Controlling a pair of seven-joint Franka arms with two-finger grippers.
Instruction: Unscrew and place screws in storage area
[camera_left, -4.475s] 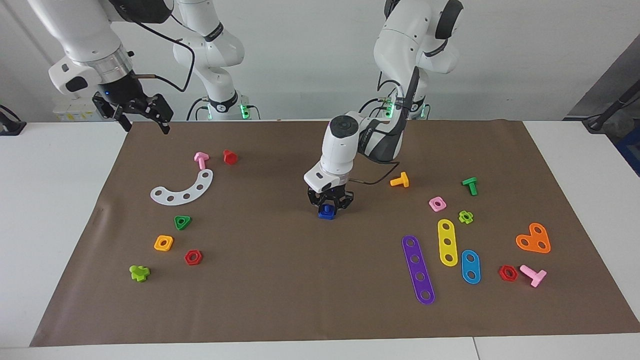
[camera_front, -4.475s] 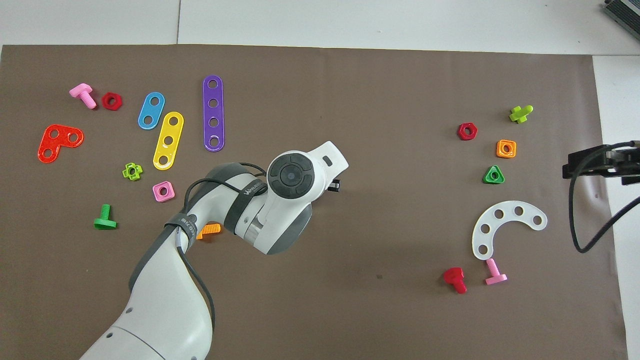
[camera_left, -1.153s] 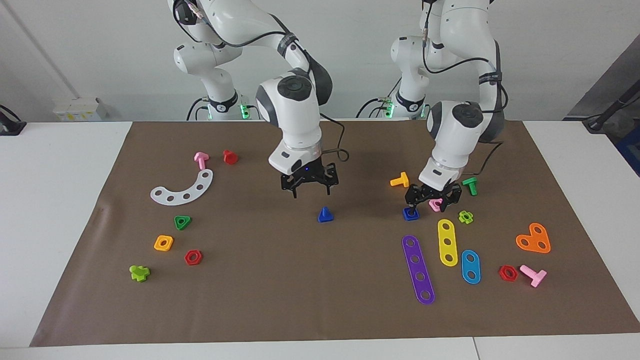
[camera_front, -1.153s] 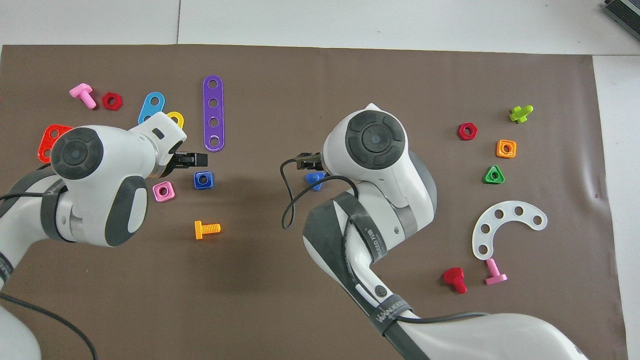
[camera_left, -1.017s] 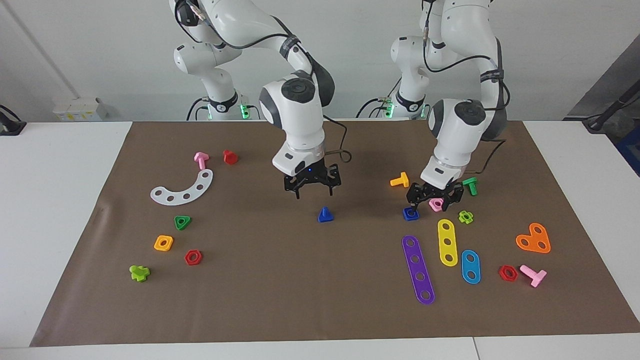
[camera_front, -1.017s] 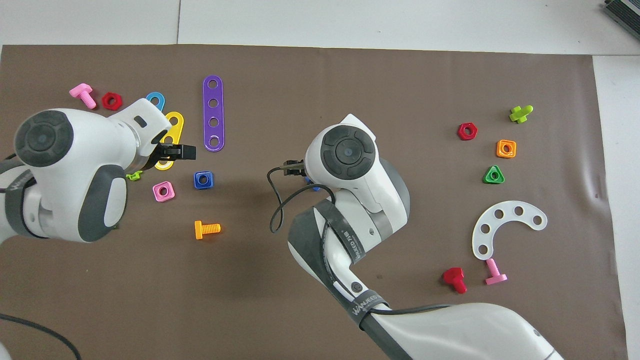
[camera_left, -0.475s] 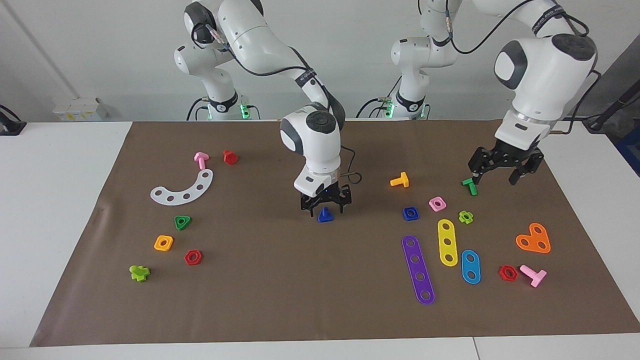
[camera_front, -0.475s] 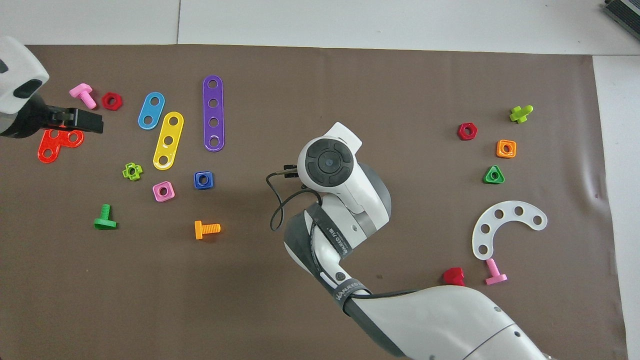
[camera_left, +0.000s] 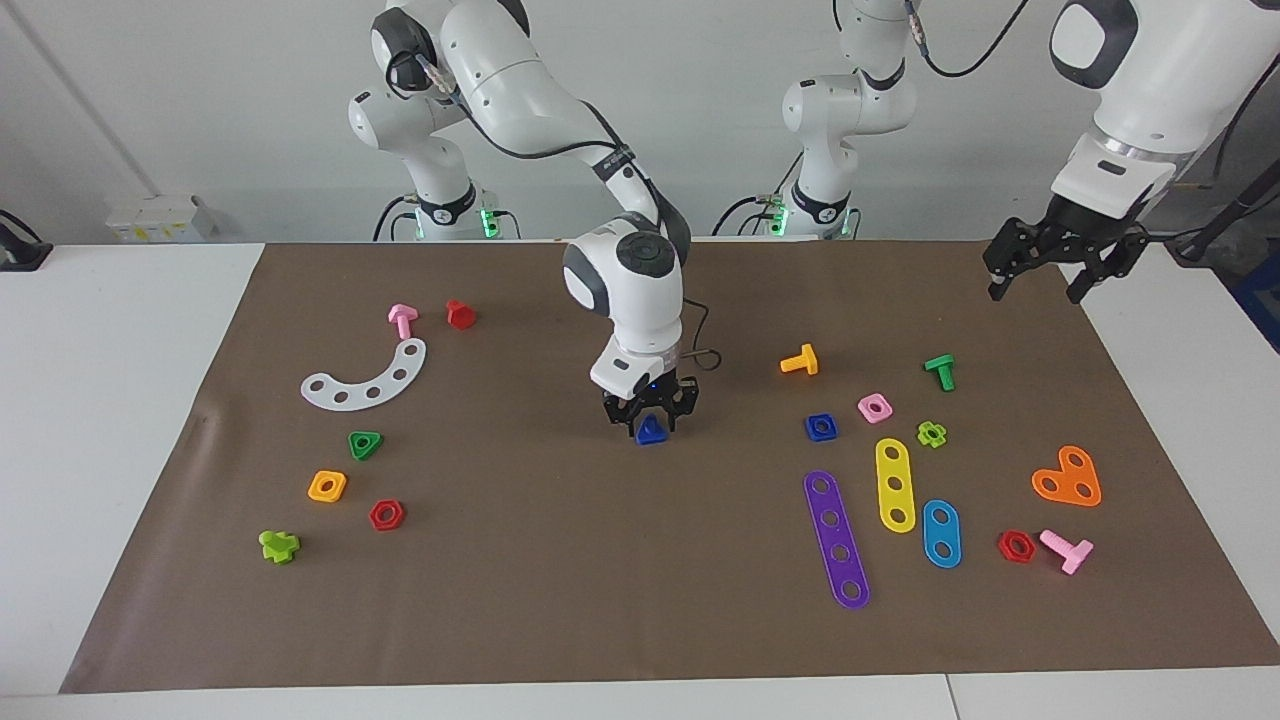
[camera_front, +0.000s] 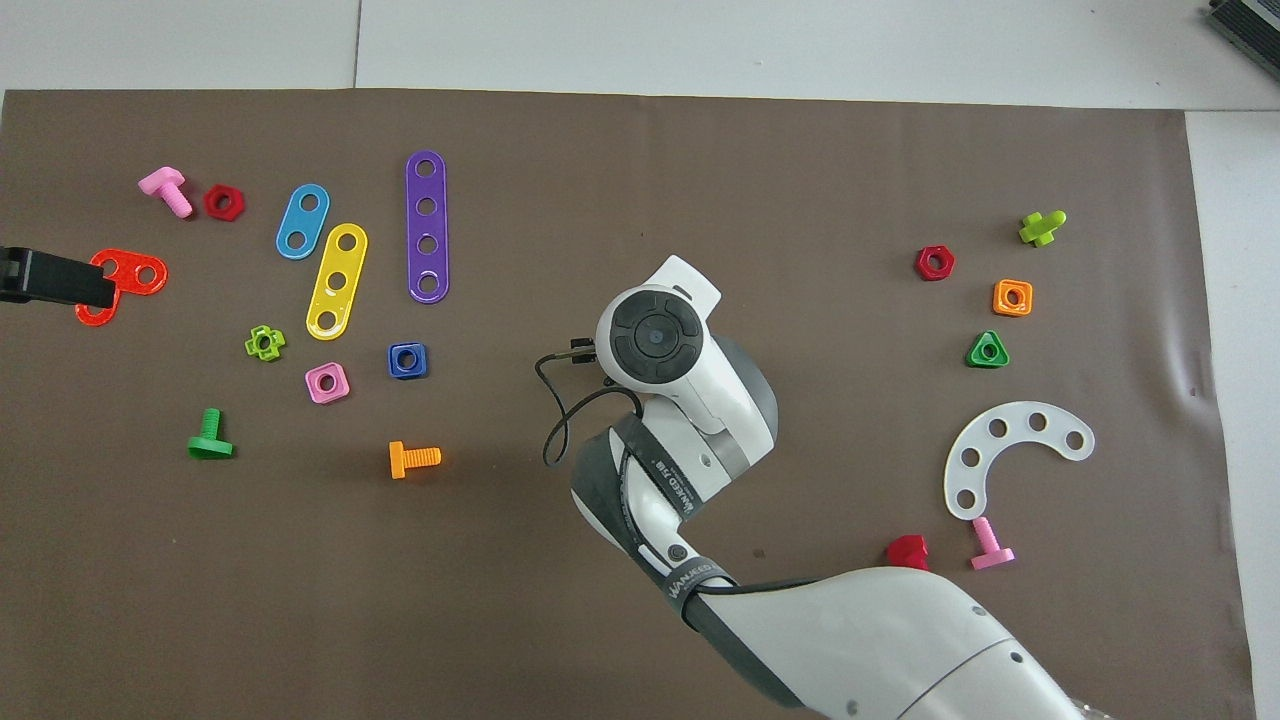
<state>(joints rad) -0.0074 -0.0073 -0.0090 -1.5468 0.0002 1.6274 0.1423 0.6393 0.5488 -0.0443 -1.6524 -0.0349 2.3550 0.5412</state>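
In the facing view, the small dark-blue plastic bolt with a triangular head (camera_left: 651, 431) stood near the middle of the plain brown paper mat (camera_left: 560, 560), head down and stubby shaft pointing up. The blue square nut (camera_left: 821, 427) lay well apart from the bolt, toward the left arm's end of the table. The right gripper (camera_left: 651, 418) was down directly over the bolt, its fingers flanking the upright shaft from either side; whether they already pinched it or only bracketed it could not be told. The bolt's long axis ran vertically, in line with the gripper's approach, so a straight lift looked like the likely next need. The left gripper (camera_left: 1049, 262), fingers spread and empty, hung high over the mat's edge, far from the bolt; that arm was still moving away.

In the overhead view, the right arm's wrist hid the bolt completely. The blue square nut (camera_front: 407, 360) and the mat (camera_front: 700, 160) showed plainly, and only a dark finger of the left gripper (camera_front: 55, 278) entered at the edge, over the red heart-shaped plate (camera_front: 135, 274).
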